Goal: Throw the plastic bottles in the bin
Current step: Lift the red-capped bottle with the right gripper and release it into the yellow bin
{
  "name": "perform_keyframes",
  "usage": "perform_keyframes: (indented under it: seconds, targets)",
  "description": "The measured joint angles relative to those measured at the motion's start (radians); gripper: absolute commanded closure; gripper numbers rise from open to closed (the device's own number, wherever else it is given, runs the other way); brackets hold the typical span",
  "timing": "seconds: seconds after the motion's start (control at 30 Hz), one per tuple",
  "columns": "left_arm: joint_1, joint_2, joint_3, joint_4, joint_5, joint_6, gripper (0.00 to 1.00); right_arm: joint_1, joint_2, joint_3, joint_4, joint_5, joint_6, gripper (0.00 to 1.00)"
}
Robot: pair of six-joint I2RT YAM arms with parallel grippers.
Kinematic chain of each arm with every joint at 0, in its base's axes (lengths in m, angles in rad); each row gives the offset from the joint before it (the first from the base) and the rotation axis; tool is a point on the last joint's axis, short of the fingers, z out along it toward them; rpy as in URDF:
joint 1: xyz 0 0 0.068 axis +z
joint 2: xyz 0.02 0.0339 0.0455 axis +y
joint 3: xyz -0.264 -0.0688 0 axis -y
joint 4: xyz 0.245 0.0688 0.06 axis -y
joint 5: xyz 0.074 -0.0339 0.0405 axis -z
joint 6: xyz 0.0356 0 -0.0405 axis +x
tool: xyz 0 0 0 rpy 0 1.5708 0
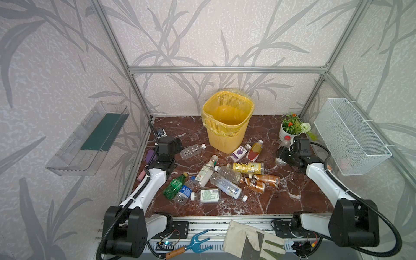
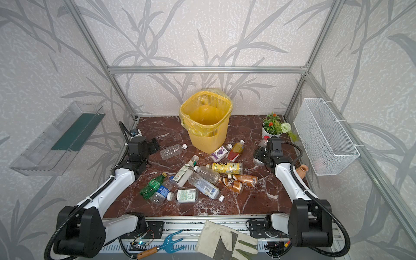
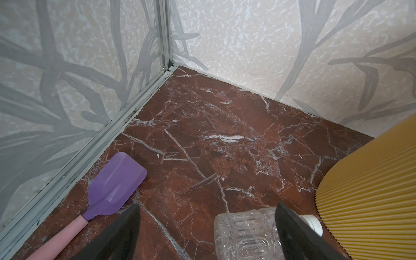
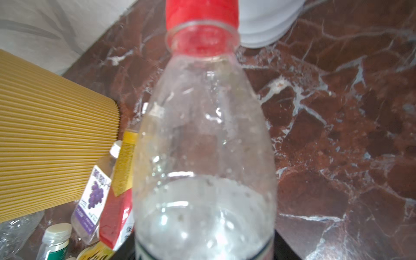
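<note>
One red-capped bottle [image 4: 202, 146] clamped in right claw [image 1: 284, 154]; left claw [image 3: 207, 205] open beside clear bottle [image 3: 245, 236].

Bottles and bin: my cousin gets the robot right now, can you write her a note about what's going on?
Left gripper: open, right by the clear white-capped bottle lying left of the bin.
Right gripper: shut on the red-capped bottle, near the flower pot.
Other bottles: lying in a heap on the table in front of the bin.
Done: nothing; no bottle shows in the bin.
Left: every bottle, starting with the held one.
</note>
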Motion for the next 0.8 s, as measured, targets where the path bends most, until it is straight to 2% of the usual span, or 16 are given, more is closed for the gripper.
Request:
perform_keyframes:
  seconds: [0.23, 0.4, 0.57, 0.73, 0.8]
  targets:
    - [0.0, 0.0, 0.0, -0.059, -0.019, -0.065, 0.08, 0.003, -0.161, -0.01, 0.072, -0.077, -0.021, 0.37]
    - [0.0, -0.005, 0.0, -0.104, -0.029, -0.105, 0.08, 0.01, -0.18, 0.014, 0.135, -0.159, -0.003, 0.37]
    - [0.0, -0.018, 0.0, -0.122, -0.036, -0.132, 0.08, 0.068, -0.086, 0.18, 0.185, -0.228, 0.026, 0.37]
    - [0.0, -0.017, 0.004, -0.17, -0.044, -0.16, 0.07, 0.169, 0.114, 0.474, 0.276, -0.289, 0.079, 0.36]
    - [0.0, -0.01, 0.018, -0.196, -0.049, -0.175, 0.07, 0.218, 0.21, 0.604, 0.302, -0.31, 0.093, 0.3]
